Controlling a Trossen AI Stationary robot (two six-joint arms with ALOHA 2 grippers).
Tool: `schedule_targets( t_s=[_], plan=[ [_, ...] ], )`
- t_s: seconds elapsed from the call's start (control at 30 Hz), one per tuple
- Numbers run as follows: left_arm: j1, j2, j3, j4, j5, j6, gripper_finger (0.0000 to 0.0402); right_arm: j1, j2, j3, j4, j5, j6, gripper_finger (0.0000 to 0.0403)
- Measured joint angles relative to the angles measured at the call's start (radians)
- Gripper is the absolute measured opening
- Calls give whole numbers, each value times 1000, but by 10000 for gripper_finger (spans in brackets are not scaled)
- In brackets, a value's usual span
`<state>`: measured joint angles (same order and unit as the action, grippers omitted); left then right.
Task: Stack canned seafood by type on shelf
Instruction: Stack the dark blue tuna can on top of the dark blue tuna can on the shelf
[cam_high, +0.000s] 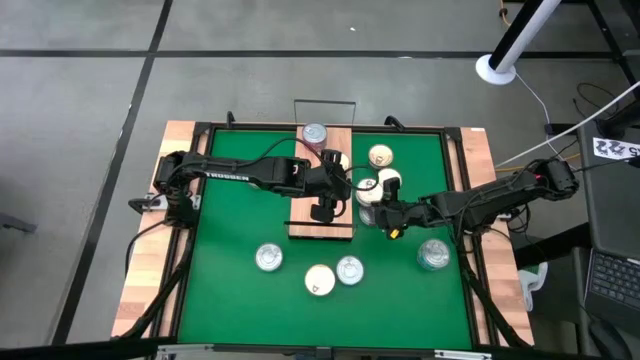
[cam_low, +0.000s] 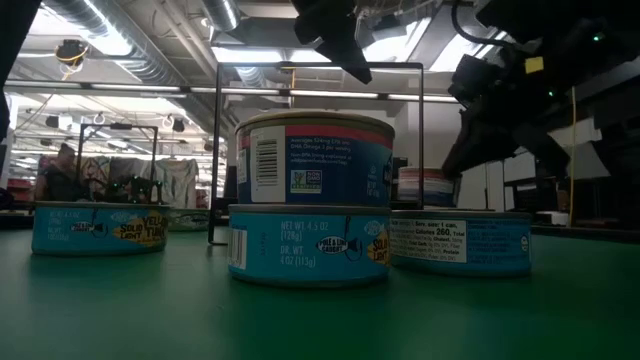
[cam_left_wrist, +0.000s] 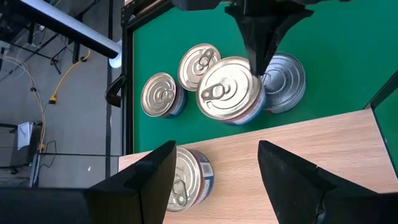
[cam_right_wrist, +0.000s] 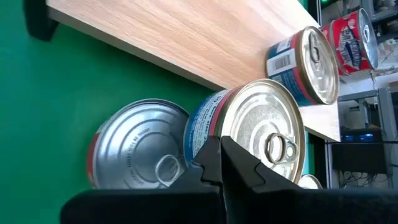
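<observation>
Sorting step in hand, judging by the layout. Left gripper (cam_high: 325, 210) hovering over the wooden shelf (cam_left_wrist: 323, 149), fingers spread, nothing held; some tins (cam_left_wrist: 186, 180) already standing on the board. Right gripper (cam_right_wrist: 219, 163) clenched shut, empty, its tip touching a pull-tab tin (cam_right_wrist: 258, 134) on the green mat (cam_high: 230, 215) just beside the shelf (several more tins lying nearer the front). Next, probably: a nudge toward the board.

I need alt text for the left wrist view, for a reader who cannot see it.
The open left end effector hovers over the light wooden shelf, where one tin lies beside a finger. Beyond the shelf edge, four tins cluster on the green mat, and the shut right end effector touches the highest one.
</observation>
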<state>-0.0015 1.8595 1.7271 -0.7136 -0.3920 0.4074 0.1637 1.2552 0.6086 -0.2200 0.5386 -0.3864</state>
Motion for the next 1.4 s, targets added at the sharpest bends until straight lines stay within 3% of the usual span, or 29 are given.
schedule_targets(
  t_s=[1.03, 1.4],
  plan=[
    [10, 0, 0, -11, -42, 72, 224, -131, -1, 2, 215, -19, -340, 0],
    [10, 0, 0, -10, -41, 89, 224, -220, -1, 2, 300, -111, -431, 0]
  ],
)
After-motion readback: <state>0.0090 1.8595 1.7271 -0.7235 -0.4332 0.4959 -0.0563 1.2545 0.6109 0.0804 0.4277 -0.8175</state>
